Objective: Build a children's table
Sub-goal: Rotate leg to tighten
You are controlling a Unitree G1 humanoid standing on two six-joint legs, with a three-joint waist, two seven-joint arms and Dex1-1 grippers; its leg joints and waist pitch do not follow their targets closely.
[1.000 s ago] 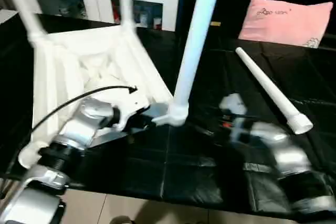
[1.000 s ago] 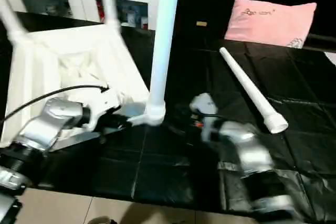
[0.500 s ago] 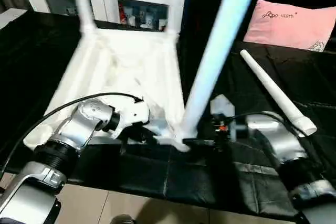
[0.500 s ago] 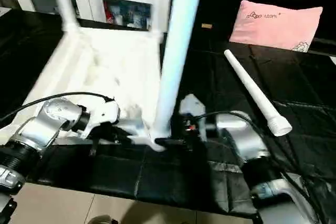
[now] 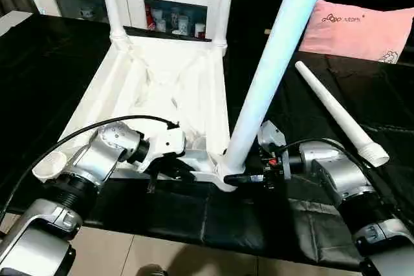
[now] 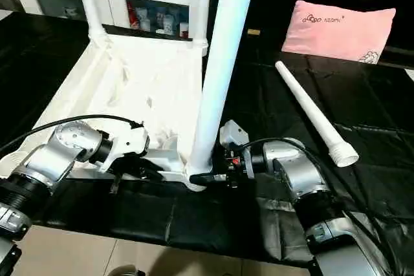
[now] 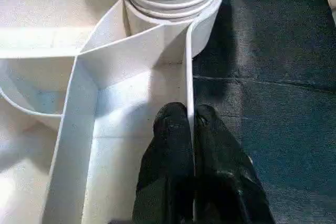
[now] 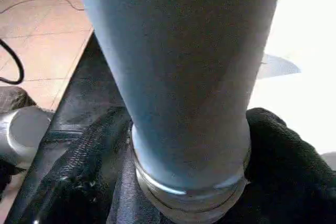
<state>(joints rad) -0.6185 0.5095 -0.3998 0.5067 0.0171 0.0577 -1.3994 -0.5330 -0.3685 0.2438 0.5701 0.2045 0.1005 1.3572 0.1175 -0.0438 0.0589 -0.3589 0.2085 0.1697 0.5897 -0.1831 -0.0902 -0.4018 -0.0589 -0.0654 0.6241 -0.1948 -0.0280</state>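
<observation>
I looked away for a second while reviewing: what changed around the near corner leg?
The right pincer swung in from beside the upright leg and now straddles its base at the corner socket. The upturned tabletop turned with the left pincer, which stays clamped on the rim wall. The loose leg lies where it was.

Three upright legs (image 5: pixel 275 69): tops cut off by upper edge. Cabinet (image 5: pixel 162 4): contents too small to identify.
</observation>
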